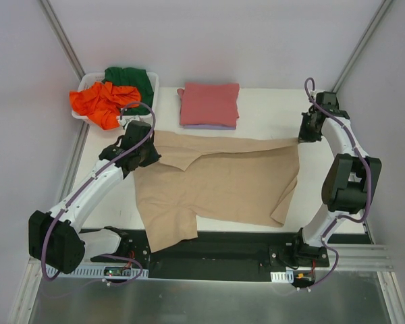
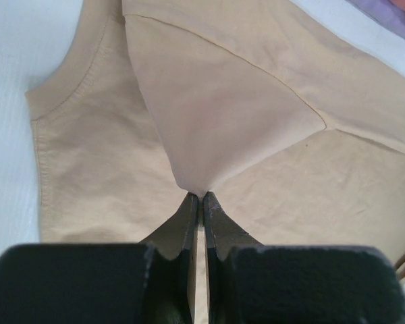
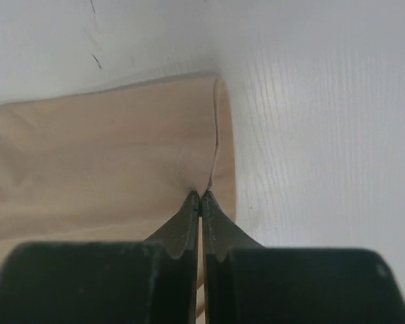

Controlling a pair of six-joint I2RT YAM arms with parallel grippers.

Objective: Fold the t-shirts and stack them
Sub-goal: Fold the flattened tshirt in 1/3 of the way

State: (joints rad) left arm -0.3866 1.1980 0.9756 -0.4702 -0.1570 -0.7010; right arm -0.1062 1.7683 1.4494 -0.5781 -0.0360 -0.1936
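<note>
Now basket [image 1: 88, 80]: orange tee [image 1: 100, 101], green tee [image 1: 132, 77]; L gripper [image 2: 201, 197], R gripper [image 3: 200, 196] pinch tan tee [image 1: 223, 182].

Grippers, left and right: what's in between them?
The tan t-shirt. In the top view its far edge runs from the left gripper to the right gripper, and both are pinched shut on it.

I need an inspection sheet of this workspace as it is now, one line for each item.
Surface: white table.
Job's things: tan t-shirt spread out, one edge lifted; pinkish-red shirt folded on lavender shirt; orange shirt and dark green shirt heaped unfolded.
Clutter: white basket at the far left, holding those two.
Grippers: left gripper and right gripper both shut on the tan t-shirt.
Cables: purple cables along both arms.
Surroundings: pale walls, metal frame rails.
</note>
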